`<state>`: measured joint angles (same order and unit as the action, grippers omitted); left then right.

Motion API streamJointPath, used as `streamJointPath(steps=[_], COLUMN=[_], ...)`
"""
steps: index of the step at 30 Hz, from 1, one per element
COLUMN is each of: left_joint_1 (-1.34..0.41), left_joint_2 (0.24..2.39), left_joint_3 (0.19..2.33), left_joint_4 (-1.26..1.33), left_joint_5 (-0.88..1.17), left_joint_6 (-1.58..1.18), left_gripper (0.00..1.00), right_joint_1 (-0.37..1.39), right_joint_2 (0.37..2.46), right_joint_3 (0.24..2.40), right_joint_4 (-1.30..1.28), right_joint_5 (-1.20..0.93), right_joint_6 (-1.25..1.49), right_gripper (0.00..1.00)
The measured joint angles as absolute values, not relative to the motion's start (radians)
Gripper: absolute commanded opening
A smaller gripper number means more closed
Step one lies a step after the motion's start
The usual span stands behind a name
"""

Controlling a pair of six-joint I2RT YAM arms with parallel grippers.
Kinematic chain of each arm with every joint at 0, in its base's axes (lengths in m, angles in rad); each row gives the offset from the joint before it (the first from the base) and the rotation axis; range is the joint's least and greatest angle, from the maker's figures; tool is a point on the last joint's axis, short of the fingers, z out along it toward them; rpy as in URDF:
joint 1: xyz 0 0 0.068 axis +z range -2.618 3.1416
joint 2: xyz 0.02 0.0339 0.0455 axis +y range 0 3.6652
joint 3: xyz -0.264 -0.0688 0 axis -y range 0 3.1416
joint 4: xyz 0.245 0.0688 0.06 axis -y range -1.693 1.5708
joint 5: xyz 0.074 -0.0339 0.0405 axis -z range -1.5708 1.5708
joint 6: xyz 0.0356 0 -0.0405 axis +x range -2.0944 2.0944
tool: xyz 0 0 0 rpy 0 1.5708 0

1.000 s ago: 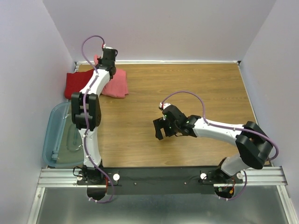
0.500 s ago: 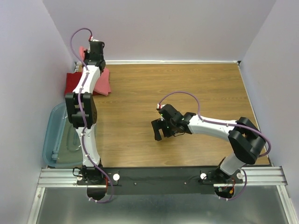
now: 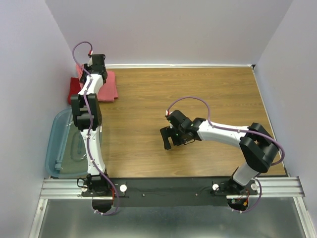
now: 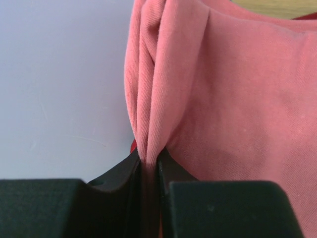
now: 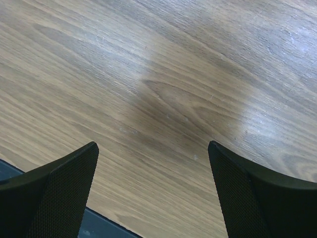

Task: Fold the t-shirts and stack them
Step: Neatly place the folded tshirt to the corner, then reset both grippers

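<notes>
left gripper (image 4: 148, 163) pinches a thin fold of salmon-pink shirt (image 4: 237, 99) at the far left corner of the counter (image 3: 198, 99); that slim hold could slip. right gripper (image 5: 152, 148) spread.

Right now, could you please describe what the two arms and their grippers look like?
The left arm and right arm each have white tubular links joined by bulky black joints. A thin purple cable loops along each to the wrist. The left gripper and right gripper are black and two-fingered; the right one's fingers show a fine mesh texture.
</notes>
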<state>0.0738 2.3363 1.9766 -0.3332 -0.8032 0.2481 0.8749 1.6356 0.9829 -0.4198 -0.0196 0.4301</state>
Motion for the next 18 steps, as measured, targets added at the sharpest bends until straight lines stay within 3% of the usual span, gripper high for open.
streamJointPath(steps=[3, 7, 9, 12, 18], left_joint_1=[0.08, 0.08, 0.081, 0.083, 0.082], left_joint_2=[2.34, 2.34, 2.339, 2.339, 2.298], left_joint_3=[1.985, 1.986, 1.986, 1.986, 1.986], left_joint_4=[-0.316, -0.278, -0.262, -0.239, -0.249], left_joint_5=[-0.824, -0.855, -0.873, -0.893, -0.878], left_joint_6=[0.26, 0.283, 0.289, 0.287, 0.223], left_gripper=[0.25, 0.59, 0.71, 0.76, 0.77], right_joint_1=[0.875, 0.875, 0.875, 0.875, 0.868], right_joint_2=[1.642, 1.643, 1.643, 1.643, 1.643], right_joint_3=[0.994, 1.007, 1.013, 1.021, 1.042], right_joint_4=[-0.431, -0.447, -0.452, -0.465, -0.473], right_joint_5=[-0.02, -0.019, -0.019, -0.019, 0.006], right_joint_6=[0.43, 0.43, 0.43, 0.434, 0.452], right_gripper=[0.97, 0.97, 0.97, 0.97, 0.97])
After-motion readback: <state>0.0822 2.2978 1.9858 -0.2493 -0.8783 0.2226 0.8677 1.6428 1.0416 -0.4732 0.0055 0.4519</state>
